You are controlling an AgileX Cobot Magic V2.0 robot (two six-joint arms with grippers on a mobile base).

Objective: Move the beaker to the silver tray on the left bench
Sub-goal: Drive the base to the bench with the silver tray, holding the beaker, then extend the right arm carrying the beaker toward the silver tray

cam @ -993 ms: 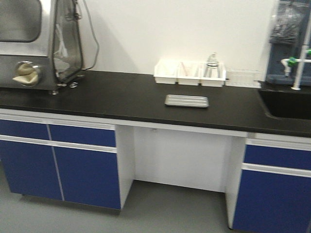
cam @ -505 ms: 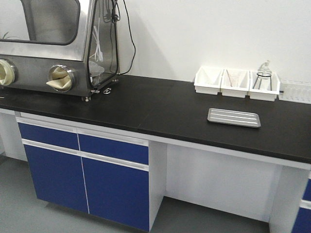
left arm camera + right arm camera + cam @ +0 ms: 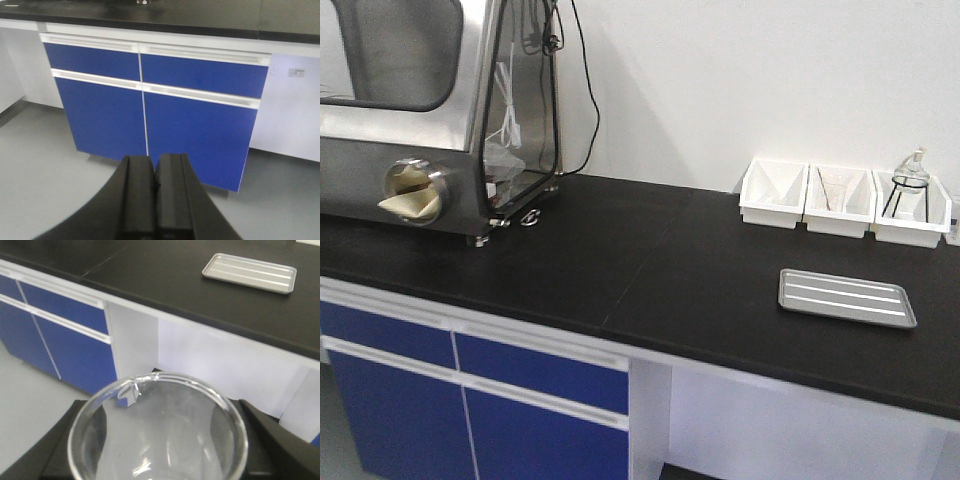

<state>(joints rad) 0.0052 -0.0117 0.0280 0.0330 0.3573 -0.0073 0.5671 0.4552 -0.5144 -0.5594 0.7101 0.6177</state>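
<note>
Since before, silver tray (image 3: 847, 297) hasn't moved; beaker (image 3: 158, 390) sits inside right claw (image 3: 159, 440)

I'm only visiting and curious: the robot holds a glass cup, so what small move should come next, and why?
Probably carry the beaker forward toward the silver tray. The right gripper holds it out in front of the left bench, not over it, and the tray lies empty ahead.

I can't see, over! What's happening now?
Left gripper: jaws shut, empty. Right gripper: jaws around beaker. Silver tray bare, nothing in the way.
</note>
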